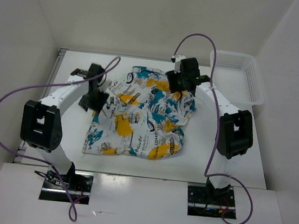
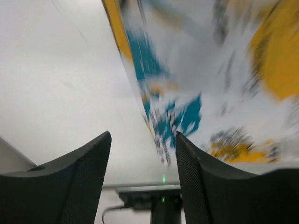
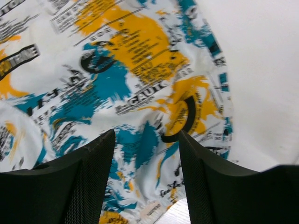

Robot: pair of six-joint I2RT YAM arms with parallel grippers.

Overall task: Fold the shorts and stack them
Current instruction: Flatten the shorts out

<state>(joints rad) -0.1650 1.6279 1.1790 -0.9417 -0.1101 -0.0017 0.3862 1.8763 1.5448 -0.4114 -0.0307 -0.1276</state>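
A white perforated basket (image 1: 256,80) stands at the far right corner of the surface (image 1: 197,164). The shorts (image 1: 141,116) are not in it: they lie spread and rumpled on the middle of the surface, well apart from the basket.

The left end effector (image 1: 97,101) sits at the shorts' left edge. Its wrist view shows the fingers (image 2: 84,177) set wide with nothing between them and the cloth's edge running just beyond the gap. That view is blurred, so the print there is only smears of teal, yellow and black, and I cannot tell whether a finger touches the cloth.

The right end effector (image 1: 175,87) is over the far right part of the shorts. Its fingers (image 3: 88,177) are also spread wide, and printed cloth fills the gap behind them. From above, the arm hides the fabric under it and the basket's near left corner.

The print carries black lettering. In the right wrist view one word seems to begin "GAU". The rest is too small or creased to read.
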